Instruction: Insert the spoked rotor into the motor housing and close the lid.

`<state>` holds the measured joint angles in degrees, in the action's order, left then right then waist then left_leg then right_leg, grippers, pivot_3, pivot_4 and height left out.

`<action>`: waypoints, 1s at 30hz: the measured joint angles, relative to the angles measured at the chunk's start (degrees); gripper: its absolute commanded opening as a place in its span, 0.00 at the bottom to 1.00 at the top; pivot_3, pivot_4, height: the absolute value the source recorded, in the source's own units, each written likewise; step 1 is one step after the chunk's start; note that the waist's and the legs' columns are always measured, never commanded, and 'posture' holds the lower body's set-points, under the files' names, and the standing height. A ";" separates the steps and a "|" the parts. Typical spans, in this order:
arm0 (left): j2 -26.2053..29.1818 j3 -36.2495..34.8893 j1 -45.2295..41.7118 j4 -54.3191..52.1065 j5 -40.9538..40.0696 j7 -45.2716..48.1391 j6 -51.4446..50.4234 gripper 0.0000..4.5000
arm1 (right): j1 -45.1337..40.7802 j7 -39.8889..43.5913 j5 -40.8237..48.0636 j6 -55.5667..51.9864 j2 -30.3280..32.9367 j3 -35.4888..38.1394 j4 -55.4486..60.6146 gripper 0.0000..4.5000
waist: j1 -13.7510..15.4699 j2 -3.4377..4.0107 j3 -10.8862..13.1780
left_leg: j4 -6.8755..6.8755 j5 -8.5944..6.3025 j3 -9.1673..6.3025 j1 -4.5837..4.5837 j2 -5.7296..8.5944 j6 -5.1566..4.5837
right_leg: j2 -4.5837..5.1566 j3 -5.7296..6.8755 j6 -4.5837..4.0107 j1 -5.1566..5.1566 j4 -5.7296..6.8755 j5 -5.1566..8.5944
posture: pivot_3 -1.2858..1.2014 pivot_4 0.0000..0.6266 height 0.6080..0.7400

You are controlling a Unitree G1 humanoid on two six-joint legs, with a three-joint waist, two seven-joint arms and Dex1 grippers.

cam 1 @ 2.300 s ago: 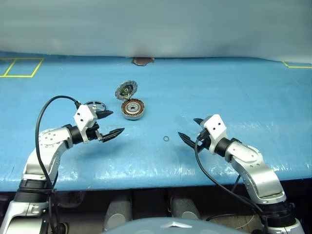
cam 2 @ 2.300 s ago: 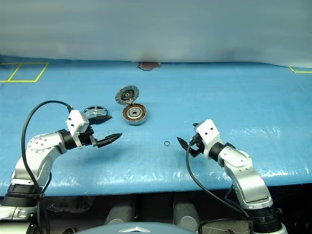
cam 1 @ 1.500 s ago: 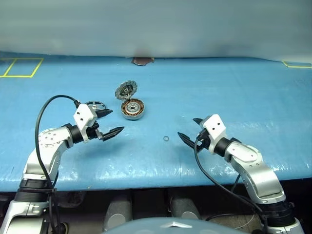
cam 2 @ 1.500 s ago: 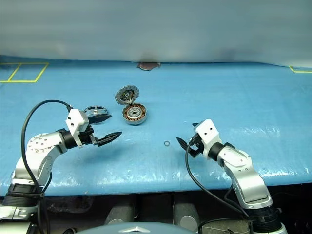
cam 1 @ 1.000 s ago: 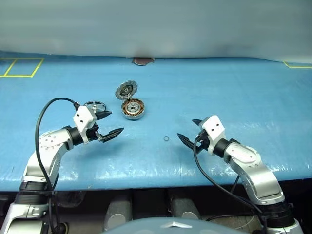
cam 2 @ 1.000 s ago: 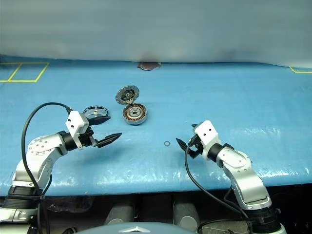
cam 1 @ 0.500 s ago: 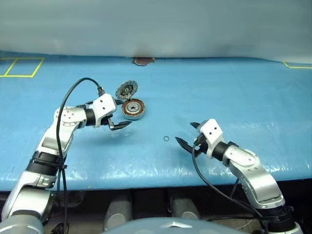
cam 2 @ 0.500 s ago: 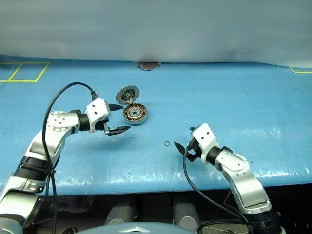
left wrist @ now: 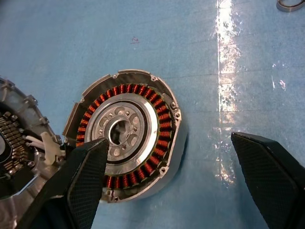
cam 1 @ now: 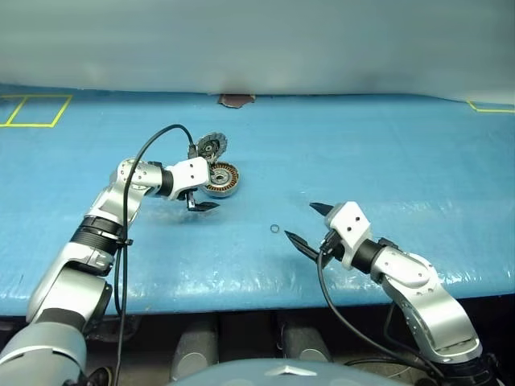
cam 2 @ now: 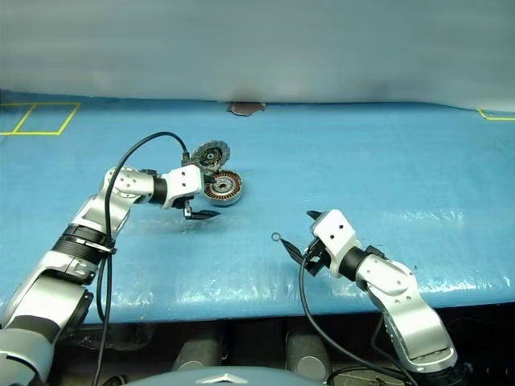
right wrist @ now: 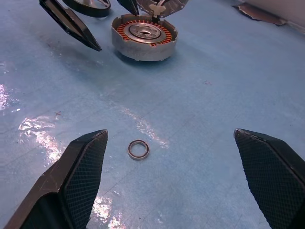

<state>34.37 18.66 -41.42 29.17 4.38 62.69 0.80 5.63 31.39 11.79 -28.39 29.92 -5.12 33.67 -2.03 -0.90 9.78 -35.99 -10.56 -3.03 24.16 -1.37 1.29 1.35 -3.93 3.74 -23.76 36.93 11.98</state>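
Observation:
The motor housing (cam 1: 220, 178) lies open on the blue table, its copper windings (left wrist: 157, 102) ringing a silver hub. The lid (cam 1: 211, 146) stands tilted up on its hinge behind it, inner face (left wrist: 14, 143) showing. My left gripper (cam 1: 211, 186) hovers open just above the housing's near-left side, one finger (left wrist: 88, 176) over the rim and the other finger (left wrist: 269, 181) past it, with nothing held. The spoked rotor (right wrist: 88, 5) lies left of the housing, partly behind my left arm. My right gripper (right wrist: 170, 135) is open and empty, low over the table.
A tiny loose metal ring (cam 1: 274, 229) lies between my right gripper's fingers and a little ahead of them. Yellow tape marks (cam 1: 32, 111) sit at the far left. The table's front edge (cam 1: 257, 293) runs just below my arms.
My left arm swung forward and right from beside the rotor to the housing, rolling its wrist. My right gripper drew back slightly toward the table's front edge. Both stayed open.

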 measured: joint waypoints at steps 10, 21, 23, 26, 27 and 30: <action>-3.64 1.19 -2.71 6.77 3.83 -1.12 2.41 1.00 | -0.03 -0.05 -0.01 -0.62 -0.01 -1.64 0.14 0.99 | -0.02 -0.01 0.00 | -0.01 0.00 -0.02 0.02 0.01 0.00 | -0.01 0.00 0.02 0.00 0.00 -0.01 | 0.52 0.24 1.00; -5.52 2.42 -6.20 12.54 7.39 -2.66 4.58 1.00 | -0.15 -0.52 -0.23 -0.63 -0.41 -1.89 0.12 0.99 | -0.02 -0.02 0.00 | -0.06 0.00 -0.04 0.00 0.02 0.00 | -0.02 0.00 0.04 0.04 0.03 -0.03 | 0.52 0.24 1.00; -5.77 2.71 -6.82 13.00 8.44 -2.69 4.68 0.90 | -0.31 -0.57 -0.24 -0.62 -0.51 -1.95 0.12 1.00 | -0.01 -0.02 -0.01 | -0.08 0.00 -0.05 -0.02 0.02 -0.01 | -0.03 0.00 0.05 0.08 0.03 -0.03 | 0.52 0.24 1.00; -5.80 3.17 -7.49 13.35 9.29 -2.55 4.70 0.70 | -0.34 -0.78 -0.44 -0.62 -0.70 -2.05 0.12 1.00 | 0.00 -0.03 -0.01 | -0.10 0.00 -0.05 -0.04 0.02 -0.01 | -0.02 -0.01 0.05 0.11 0.03 -0.03 | 0.52 0.24 1.00; -5.81 3.35 -7.73 13.38 9.61 -2.51 4.69 0.63 | -0.35 -1.04 -0.52 -0.62 -0.80 -2.06 0.12 1.00 | 0.00 -0.03 -0.01 | -0.10 0.00 -0.05 -0.05 0.02 -0.01 | -0.03 -0.01 0.05 0.11 0.03 -0.03 | 0.52 0.24 1.00; -5.56 3.79 -8.24 13.37 10.65 -1.77 4.81 0.56 | -0.36 -1.69 -1.07 -0.61 -1.07 -2.06 0.12 1.00 | -0.02 -0.01 -0.05 | -0.10 0.00 -0.05 -0.10 0.02 -0.01 | -0.02 -0.01 0.05 0.15 0.04 -0.03 | 0.52 0.24 1.00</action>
<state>28.80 22.45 -49.65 42.54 15.03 60.92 5.60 5.27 29.70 10.72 -29.00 28.85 -7.18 33.79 -2.05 -0.91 9.73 -36.09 -10.56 -3.08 24.06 -1.35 1.29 1.32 -3.93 3.78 -23.61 36.97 11.95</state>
